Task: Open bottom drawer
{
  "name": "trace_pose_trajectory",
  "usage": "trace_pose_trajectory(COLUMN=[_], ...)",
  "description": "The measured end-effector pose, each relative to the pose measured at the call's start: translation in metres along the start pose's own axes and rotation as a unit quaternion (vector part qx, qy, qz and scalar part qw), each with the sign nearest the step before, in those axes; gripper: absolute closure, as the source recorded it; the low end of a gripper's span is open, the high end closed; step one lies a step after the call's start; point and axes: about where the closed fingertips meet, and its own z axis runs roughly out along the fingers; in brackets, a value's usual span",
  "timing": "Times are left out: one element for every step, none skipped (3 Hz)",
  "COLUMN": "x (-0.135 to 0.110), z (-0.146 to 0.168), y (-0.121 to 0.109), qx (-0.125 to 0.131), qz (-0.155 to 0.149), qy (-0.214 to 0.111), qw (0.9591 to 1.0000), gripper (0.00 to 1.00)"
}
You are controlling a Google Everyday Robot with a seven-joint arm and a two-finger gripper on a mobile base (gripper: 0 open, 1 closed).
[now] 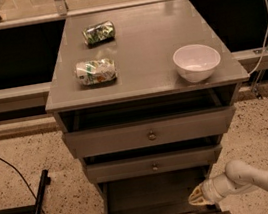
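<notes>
At the left of the frame a thin black cable [14, 174] curves over the speckled terrazzo floor [63, 201], next to a matte black bar [37, 213] that lies slanted on it. The grey wooden cabinet [139, 42] fills the middle, and its flat top has a dull sheen. Two crushed cans lie on their sides on the left half of the top: a green crumpled metal can [98, 32] further back and a white-and-green dented can [96, 71] nearer the front edge. A smooth round white bowl [196, 61] stands upright at the front right.

Below the top come the widest grey drawer front [128, 136] and the mid-sized grey drawer front [133, 168], each with a small round metal knob at its centre. The bottom drawer [149, 200] at the lower middle is pulled out, and its plain dark grey inside is visible.

My cream-tipped gripper [199, 197] hangs over the drawer's right inner side. I cannot tell whether it is spread or closed. My smooth, rounded white arm [257, 180] comes in from the lower right corner.
</notes>
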Motion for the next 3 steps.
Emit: trace_pose_trajectory(x=[0.017,0.037,0.049], z=[0.037,0.069,0.085], y=[-0.029,-0.049,-0.043], qx=[-0.014,-0.024,-0.038], qz=[-0.001,0.003,0.017], qy=[0.008,0.017,0.015], qw=[0.9999,0.9996,0.999], gripper=[0.73,0.72,0.72])
